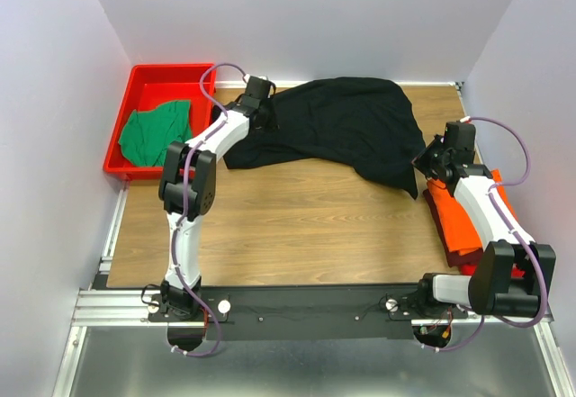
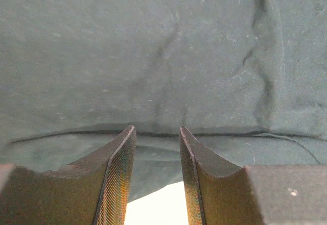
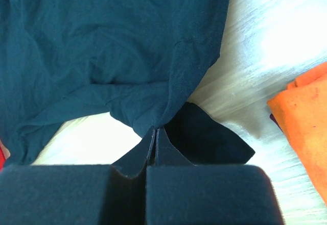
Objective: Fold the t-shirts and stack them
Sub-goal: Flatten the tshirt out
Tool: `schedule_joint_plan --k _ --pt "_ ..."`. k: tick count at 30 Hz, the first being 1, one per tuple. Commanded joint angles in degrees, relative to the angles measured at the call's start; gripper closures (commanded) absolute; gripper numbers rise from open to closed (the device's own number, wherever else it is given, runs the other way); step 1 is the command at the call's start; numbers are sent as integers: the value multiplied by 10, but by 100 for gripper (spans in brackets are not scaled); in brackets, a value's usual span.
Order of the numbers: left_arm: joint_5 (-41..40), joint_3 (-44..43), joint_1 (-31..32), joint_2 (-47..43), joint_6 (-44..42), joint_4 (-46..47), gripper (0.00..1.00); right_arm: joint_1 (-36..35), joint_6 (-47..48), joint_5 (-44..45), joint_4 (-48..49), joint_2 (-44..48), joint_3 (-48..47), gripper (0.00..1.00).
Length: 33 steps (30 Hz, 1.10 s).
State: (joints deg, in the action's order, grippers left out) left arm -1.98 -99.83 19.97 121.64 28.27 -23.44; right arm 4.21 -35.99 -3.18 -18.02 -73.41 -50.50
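The black t-shirt (image 1: 346, 122) is lying spread and rumpled across the far half of the bench (image 1: 297, 217), between the two arms. The left pincer (image 2: 157, 127) is standing released at the shirt's left edge, jaws apart, while the right pincer (image 3: 155, 129) is gripping the shirt's near right corner, jaws clenched on a fold of cloth. The orange t-shirt (image 1: 459, 221) is lying folded at the bench's right edge, and the green t-shirt (image 1: 157, 131) is sitting bunched in the red tray (image 1: 153, 77) at the far left.

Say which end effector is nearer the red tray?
Left. The left end effector is beside the red tray, at the black t-shirt; the right end effector is far off by the orange t-shirt.
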Motion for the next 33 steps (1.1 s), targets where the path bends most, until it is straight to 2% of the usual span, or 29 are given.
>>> schedule_joint_plan --k 1,4,10,19,33 --pt "17 -29 10 29 55 -23 53 5 -1 -17 11 -4 5 100" --pt "2 -33 23 34 76 -25 52 4 0 -18 12 -2 8 100" --pt "-29 -57 35 48 61 -49 52 4 0 -23 14 -3 10 99" --pt "-65 -41 44 38 57 -64 52 4 0 -28 21 -5 15 100" --pt "-73 -54 54 71 68 -65 52 4 0 -31 23 -1 16 99"
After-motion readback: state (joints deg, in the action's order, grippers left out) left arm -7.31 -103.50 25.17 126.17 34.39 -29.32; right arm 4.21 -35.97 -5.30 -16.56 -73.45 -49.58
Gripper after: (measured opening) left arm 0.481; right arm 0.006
